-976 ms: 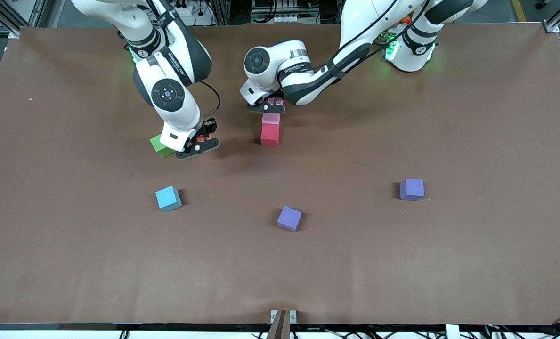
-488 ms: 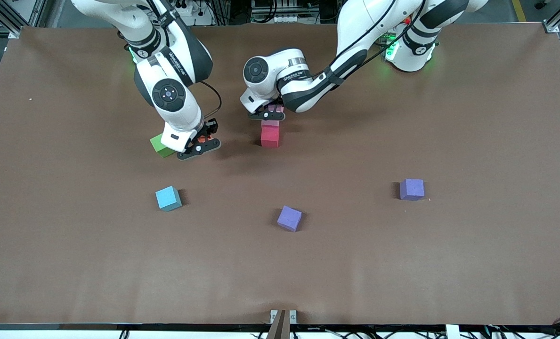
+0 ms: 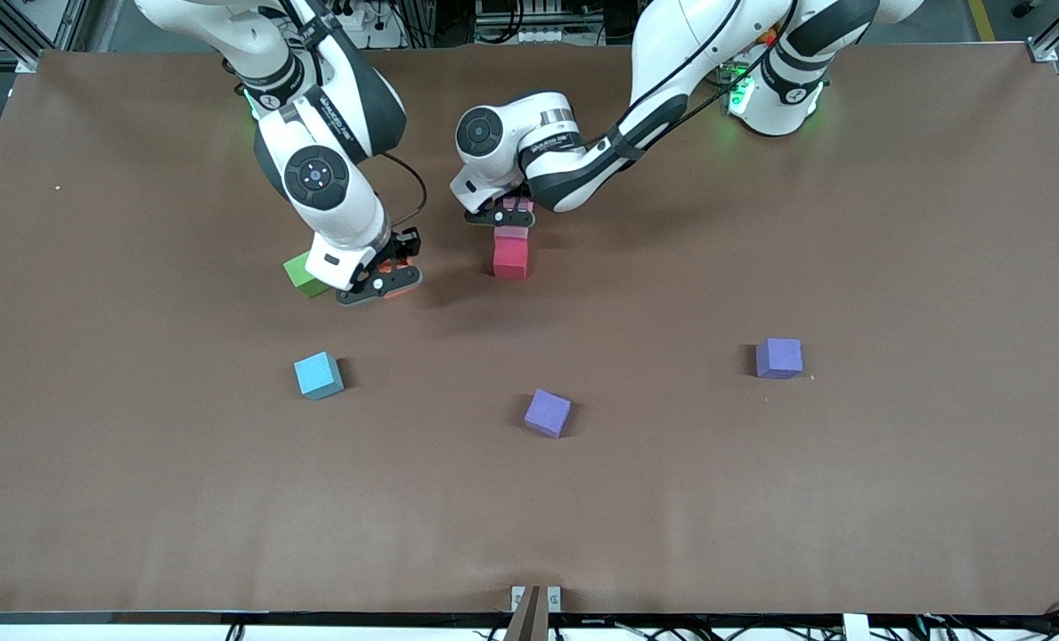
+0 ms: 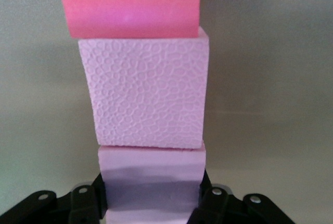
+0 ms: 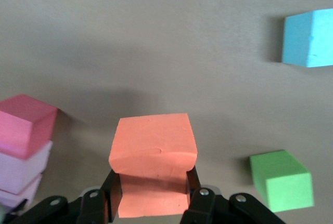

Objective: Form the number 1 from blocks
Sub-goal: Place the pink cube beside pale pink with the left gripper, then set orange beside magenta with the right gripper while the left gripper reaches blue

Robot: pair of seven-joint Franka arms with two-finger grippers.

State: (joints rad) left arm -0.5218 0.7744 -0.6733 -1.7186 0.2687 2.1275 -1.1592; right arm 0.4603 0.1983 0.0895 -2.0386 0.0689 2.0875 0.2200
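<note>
A red cube (image 3: pixel 510 258) and a pink cube (image 3: pixel 512 234) lie touching in a line on the table. My left gripper (image 3: pixel 504 212) is shut on the second pink cube (image 4: pixel 151 182), which abuts the first pink cube (image 4: pixel 148 91) at the end away from the red cube (image 4: pixel 127 5). My right gripper (image 3: pixel 385 272) is shut on the orange cube (image 5: pixel 153 148), raised well over the table beside the green cube. Two purple cubes (image 3: pixel 548 412) (image 3: pixel 778 357) lie loose, nearer the front camera.
A green cube (image 3: pixel 301 273) sits right beside the right gripper, toward the right arm's end. A light blue cube (image 3: pixel 318 375) lies nearer the camera than the green one. Brown table (image 3: pixel 761 499) stretches open toward the front edge.
The left gripper has brought its pink cube closer against the pink and red line. The right gripper has shifted slightly toward that line with the orange cube.
</note>
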